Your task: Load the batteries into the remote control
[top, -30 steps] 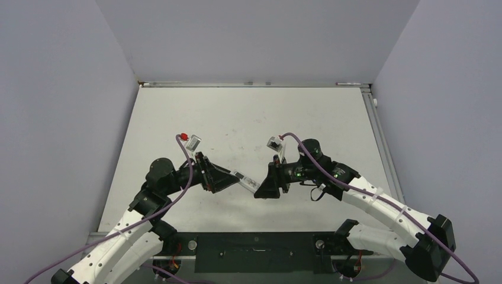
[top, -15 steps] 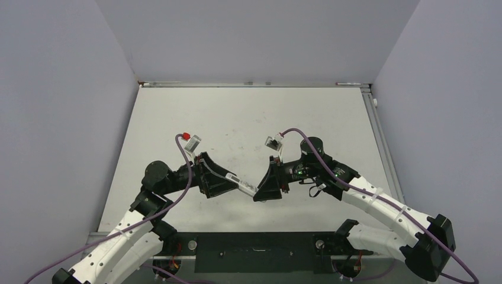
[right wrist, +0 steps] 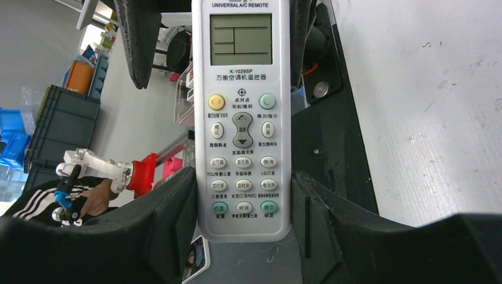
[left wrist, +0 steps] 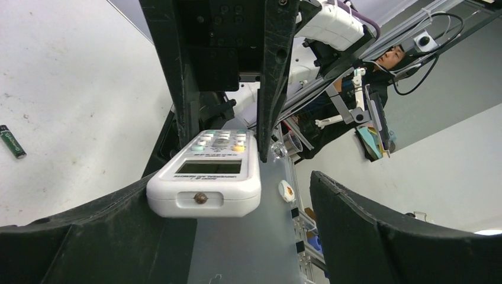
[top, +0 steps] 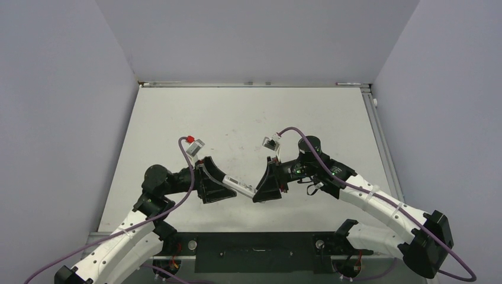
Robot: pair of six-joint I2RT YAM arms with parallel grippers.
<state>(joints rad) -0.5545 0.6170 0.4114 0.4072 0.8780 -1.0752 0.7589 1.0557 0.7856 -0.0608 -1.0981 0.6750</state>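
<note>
The remote control (right wrist: 241,118) is smooth white plastic; the table (top: 248,112) looks matt, lightly scuffed.

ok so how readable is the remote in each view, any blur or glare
Right wrist view: the remote control is sharp and evenly lit, its button labels are legible, and there is no glare on the display. Left wrist view: it is seen end-on and foreshortened, in focus, but its print is too small to read. Top external view: flat light and soft shadows, with the remote only a small pale sliver.
</note>
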